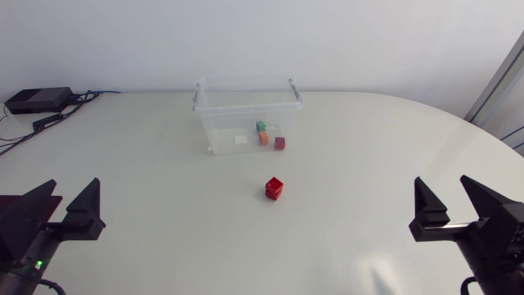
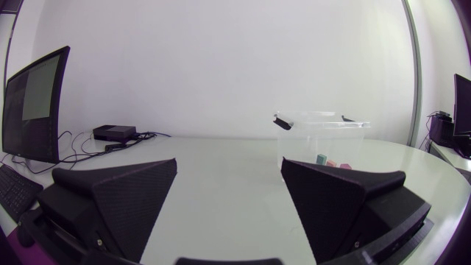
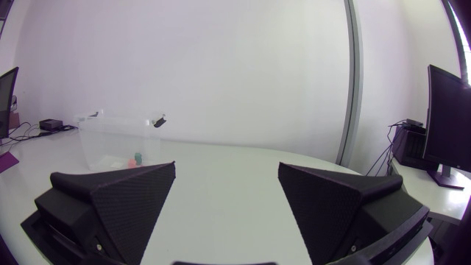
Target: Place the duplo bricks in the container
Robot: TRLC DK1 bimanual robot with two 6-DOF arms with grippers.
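A red duplo brick (image 1: 274, 188) sits alone on the white table, in front of the clear plastic container (image 1: 211, 115). Inside the container lie a green brick (image 1: 261, 126), an orange brick (image 1: 264, 138) and a dark red brick (image 1: 280, 143). My left gripper (image 1: 59, 206) rests open near the table's front left, far from the red brick. My right gripper (image 1: 449, 205) rests open at the front right, equally far off. In the left wrist view the container (image 2: 324, 136) stands ahead of the open left gripper (image 2: 229, 195). The right wrist view shows the container (image 3: 118, 136) far ahead of the right gripper (image 3: 227, 193).
A black box (image 1: 37, 100) with cables sits at the table's back left corner. The table's curved edge runs along the right side.
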